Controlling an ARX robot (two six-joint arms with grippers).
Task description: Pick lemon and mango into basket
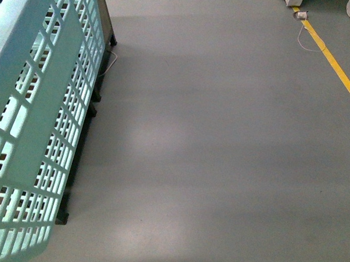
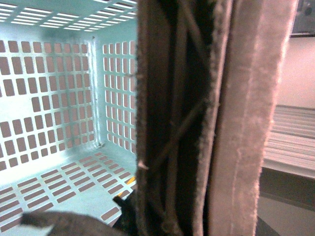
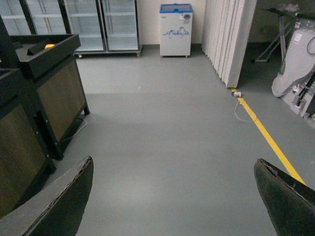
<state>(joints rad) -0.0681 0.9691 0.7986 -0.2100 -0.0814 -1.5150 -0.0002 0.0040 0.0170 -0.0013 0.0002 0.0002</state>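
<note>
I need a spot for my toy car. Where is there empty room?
The wide grey floor is bare between the teal basket and the yellow line. Inside the basket, its slotted bottom by the corner looks bare too. It is crowded on the left, by the dark wooden stands.

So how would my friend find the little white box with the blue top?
Look at the far wall, where tall glass-door fridges stand in a row. Just beside them, before the white folding screen, sits the box: low, white, with a blue lid.
</note>
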